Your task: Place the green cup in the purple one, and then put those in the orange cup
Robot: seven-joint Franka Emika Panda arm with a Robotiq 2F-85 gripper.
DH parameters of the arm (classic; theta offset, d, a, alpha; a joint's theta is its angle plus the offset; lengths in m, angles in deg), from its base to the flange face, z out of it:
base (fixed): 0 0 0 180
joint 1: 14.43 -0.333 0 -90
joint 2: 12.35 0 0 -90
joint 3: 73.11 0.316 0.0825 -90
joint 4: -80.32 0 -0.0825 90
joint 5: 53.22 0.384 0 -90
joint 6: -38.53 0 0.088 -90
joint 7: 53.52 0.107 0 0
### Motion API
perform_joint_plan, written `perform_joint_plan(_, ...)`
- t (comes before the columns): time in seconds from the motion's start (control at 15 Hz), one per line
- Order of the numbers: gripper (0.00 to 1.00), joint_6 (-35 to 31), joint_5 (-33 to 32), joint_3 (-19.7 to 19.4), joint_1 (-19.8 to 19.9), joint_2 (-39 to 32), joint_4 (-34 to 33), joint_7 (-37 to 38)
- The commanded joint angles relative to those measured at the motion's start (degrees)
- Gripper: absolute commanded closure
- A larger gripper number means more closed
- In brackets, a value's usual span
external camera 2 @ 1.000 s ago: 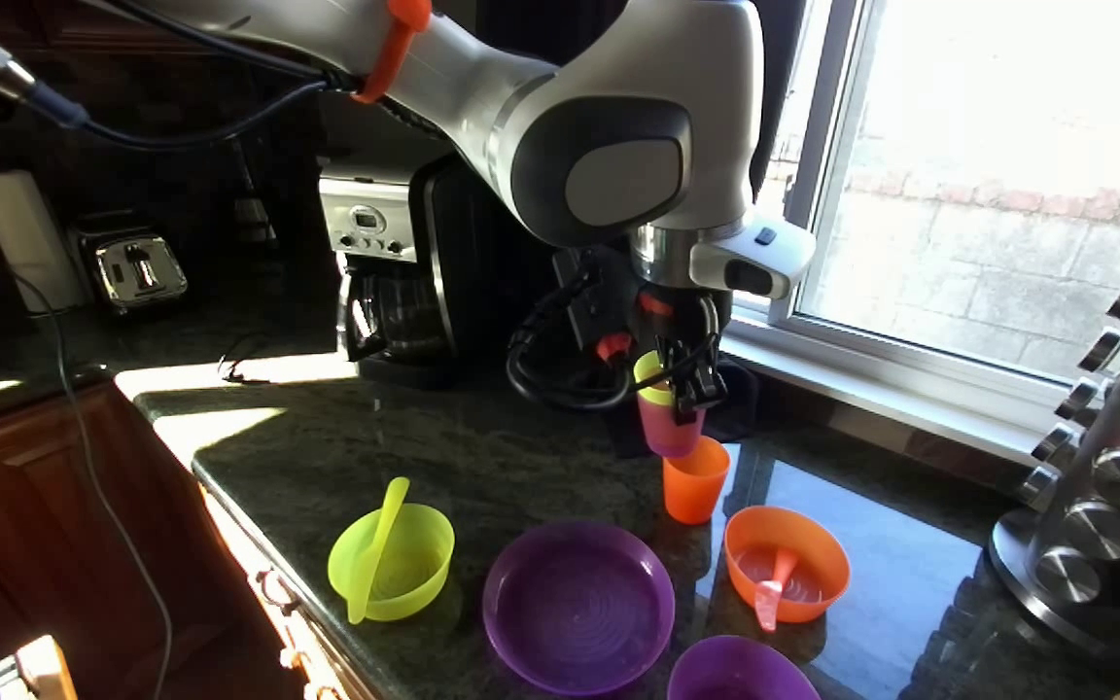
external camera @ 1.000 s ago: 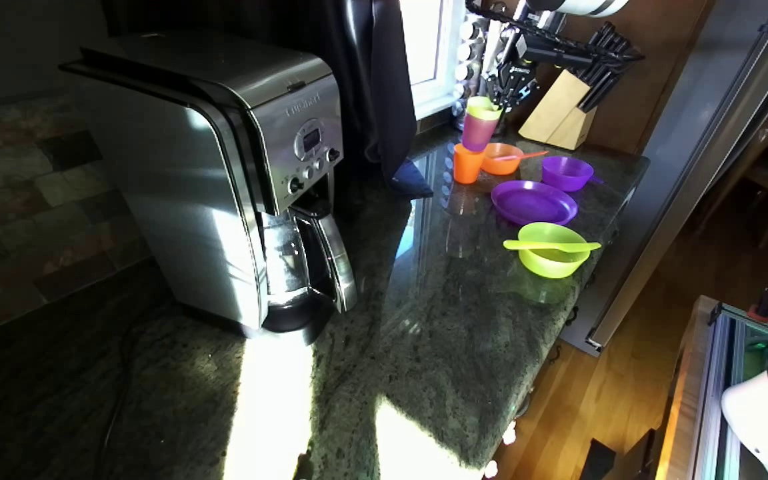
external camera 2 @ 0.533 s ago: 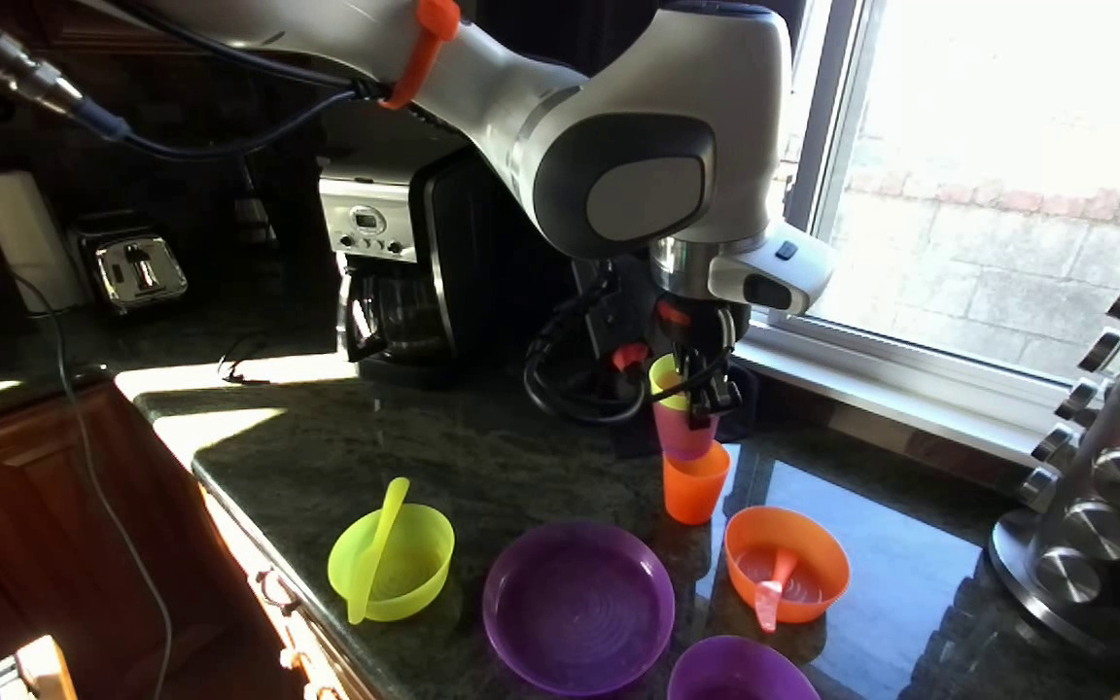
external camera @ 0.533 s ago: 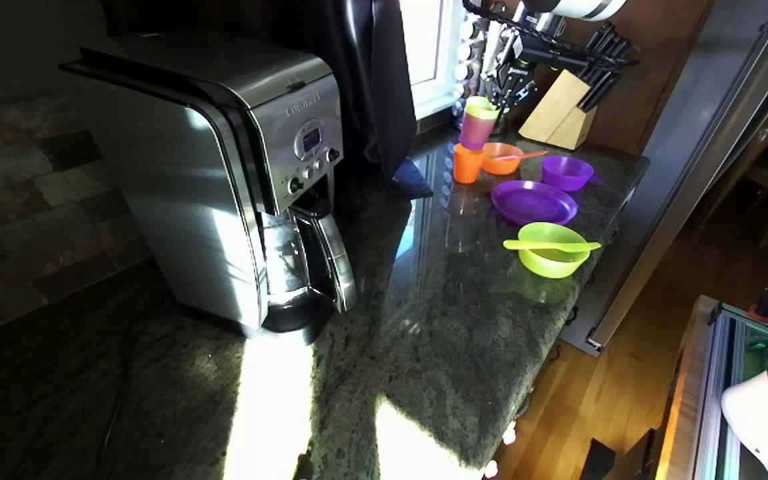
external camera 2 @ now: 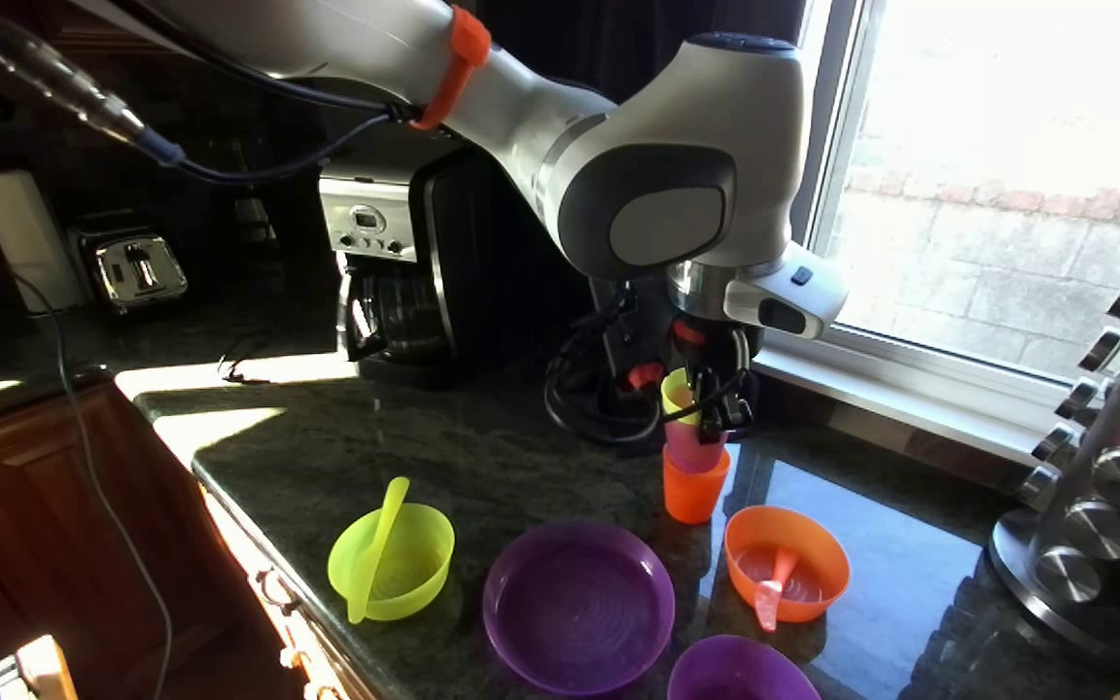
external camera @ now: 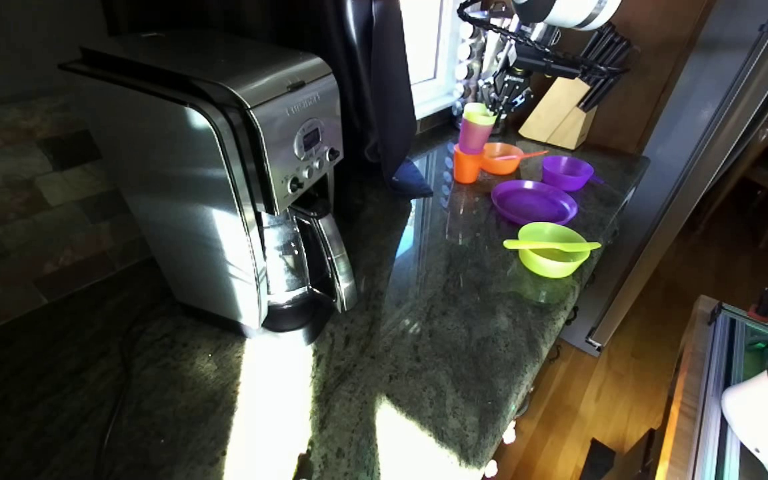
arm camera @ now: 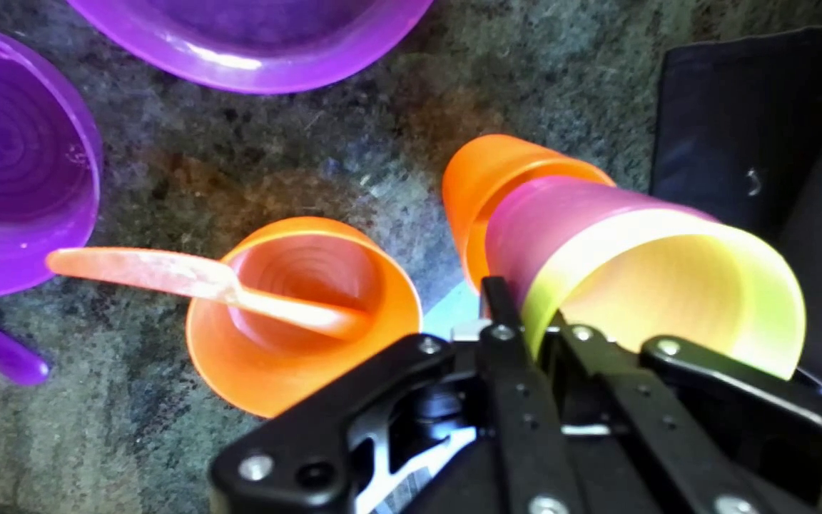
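Observation:
The green cup (arm camera: 771,285) sits nested in the purple cup (arm camera: 525,221), tilted in the wrist view. In an exterior view the green rim (external camera: 479,113) shows above the purple wall (external camera: 475,138). My gripper (arm camera: 527,303) is shut on the walls of both cups, one finger (arm camera: 500,303) outside the purple wall and one inside the green cup, its tip partly hidden. The orange cup (external camera 2: 694,496) stands upright on the counter under the stack. The purple base is at the orange mouth; how far in I cannot tell.
An orange bowl (external camera 2: 818,540) with an orange knife stands close beside the orange cup. A purple plate (external camera 2: 579,671), purple bowl (external camera: 567,175) and lime-green bowl (external camera 2: 429,559) lie nearer the counter edge. Dark cloth (arm camera: 732,121), the window and a spice rack (external camera 2: 1100,535) are near.
My gripper has come down with the nested cups and moved over toward the orange cup, so the purple base now meets its mouth. The orange cup and other dishes have not moved.

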Motion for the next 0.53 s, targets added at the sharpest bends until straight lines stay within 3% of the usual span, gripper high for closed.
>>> perform_joint_plan(0.0, 0.98, 2.27, 2.37, 0.48, 0.45, -3.44, -2.25, -0.13)
perform_joint_plan(0.47, 0.98, 6.83, 1.01, 3.31, -2.04, -6.45, -3.60, -0.05)
